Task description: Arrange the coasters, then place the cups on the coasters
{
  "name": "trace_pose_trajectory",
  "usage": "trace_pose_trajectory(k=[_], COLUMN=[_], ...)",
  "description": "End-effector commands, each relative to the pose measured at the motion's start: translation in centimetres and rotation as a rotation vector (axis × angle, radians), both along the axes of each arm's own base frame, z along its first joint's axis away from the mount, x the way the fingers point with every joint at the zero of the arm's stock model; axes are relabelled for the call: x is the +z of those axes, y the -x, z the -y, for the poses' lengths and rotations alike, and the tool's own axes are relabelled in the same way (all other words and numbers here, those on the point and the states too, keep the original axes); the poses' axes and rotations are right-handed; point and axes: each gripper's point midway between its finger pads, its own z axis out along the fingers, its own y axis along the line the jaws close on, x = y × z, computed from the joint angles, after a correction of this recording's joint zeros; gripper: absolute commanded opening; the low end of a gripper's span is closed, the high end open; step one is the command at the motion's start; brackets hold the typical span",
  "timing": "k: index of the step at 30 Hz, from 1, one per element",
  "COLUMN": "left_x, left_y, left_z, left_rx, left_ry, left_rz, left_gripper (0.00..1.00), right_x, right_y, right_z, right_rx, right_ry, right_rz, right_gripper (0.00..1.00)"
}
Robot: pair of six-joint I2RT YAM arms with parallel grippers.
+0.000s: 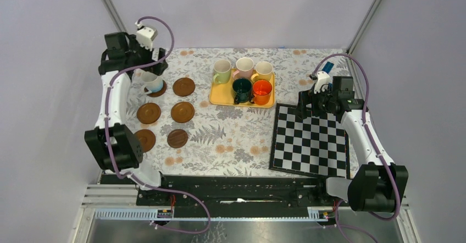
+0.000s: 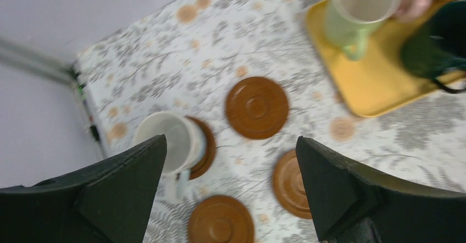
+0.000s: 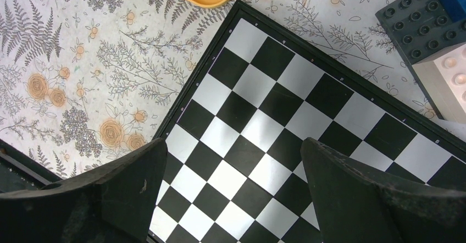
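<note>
Hovering with fingers spread wide and grasping nothing, the left gripper hangs over the white cup. That cup sits on the coaster at the 11 o'clock corner of the six coasters. Five more cups stand on the yellow tray at their 3 o'clock. The right gripper, likewise released, hangs over the chequered board.

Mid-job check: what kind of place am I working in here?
Probably a lab test cell, not a home: plain walls with metal frame posts enclose a single floral-clothed table, and a black mounting rail runs along its near edge.
</note>
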Motion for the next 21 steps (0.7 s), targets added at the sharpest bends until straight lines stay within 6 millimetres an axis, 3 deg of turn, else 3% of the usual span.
trace_pose_trajectory(k=[1, 5, 13, 21], left_x=[1.7, -0.2, -6.7, -11.2], left_y=[2.0, 2.3, 4.5, 5.6], left_z=[3.8, 8.3, 19.5, 27.5], left_rx=[-0.070, -0.076, -0.080, -0.199], left_ry=[0.069, 0.039, 0.085, 0.135], left_rz=[0.015, -0.057, -0.113, -0.162], left_gripper=[0.99, 0.99, 0.99, 0.98], right_x=[1.5, 1.6, 1.6, 1.4], right_y=[-0.4, -0.6, -0.6, -0.5], right_z=[-0.3, -0.2, 0.2, 0.2], right_rx=[0.019, 0.014, -0.003, -0.001], right_ry=[0.000, -0.001, 0.019, 0.017], right_rz=[0.063, 0.066, 0.067, 0.058], right_gripper=[0.98, 0.98, 0.98, 0.98])
